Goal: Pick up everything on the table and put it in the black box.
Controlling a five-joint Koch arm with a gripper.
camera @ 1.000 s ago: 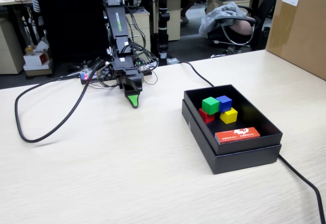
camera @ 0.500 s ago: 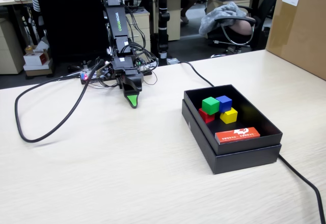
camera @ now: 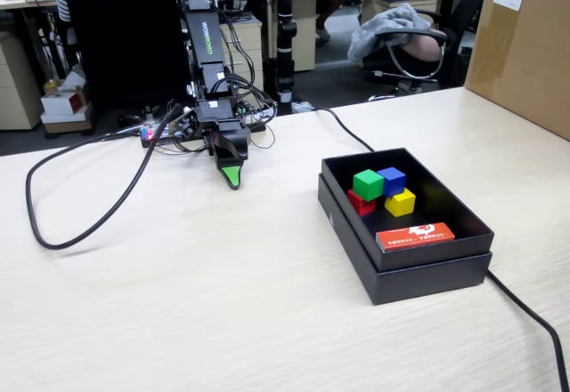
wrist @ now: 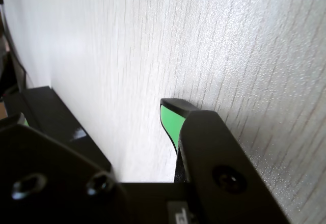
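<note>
The black box (camera: 426, 273) stands on the table (camera: 178, 303) at the right of the fixed view. Inside it the green cube (camera: 367, 183) rests on top of the red cube (camera: 359, 203), with the blue cube (camera: 391, 179) and the yellow cube (camera: 400, 201) beside them. My gripper (camera: 232, 176) hangs tip-down over the bare tabletop, well left of the box and holding nothing. In the wrist view the gripper (wrist: 97, 113) shows two green-padded fingertips (wrist: 169, 119) with bare table between them, and the box wall (wrist: 56, 117) lies beyond.
An orange-red card (camera: 415, 235) lies in the front of the box. A black cable (camera: 89, 223) loops over the table at the left, and another cable (camera: 525, 312) runs past the box at the right. A big brown carton (camera: 525, 44) stands at the far right.
</note>
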